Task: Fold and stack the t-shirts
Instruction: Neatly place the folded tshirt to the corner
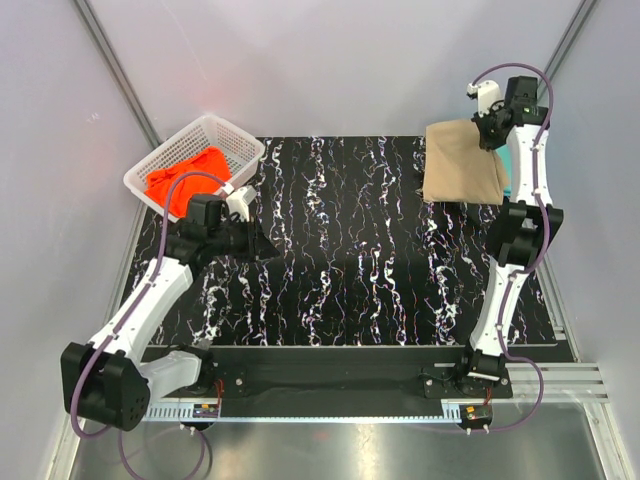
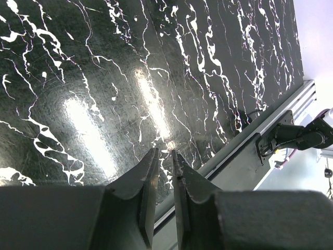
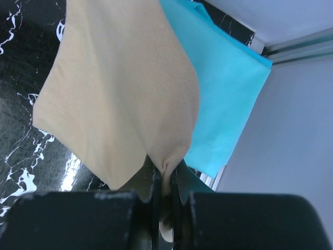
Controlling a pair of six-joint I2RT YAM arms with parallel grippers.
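Right wrist view: the right gripper (image 3: 164, 177) is seen pressed together on a bunched edge of the tan shirt (image 3: 114, 88), which spreads away from the jaws and overlaps the teal shirt (image 3: 229, 88) beneath it. From above, the tan shirt is placed at the far right corner of the table (image 1: 350, 250), its long axis running near to far, and the teal one is partly hidden under it. The right arm is judged far the nearer. The left gripper (image 2: 162, 156), jaws a sliver apart and empty, is held over bare table beside the basket (image 1: 243, 147) containing the orange shirt (image 1: 185, 180), well apart from the stack.
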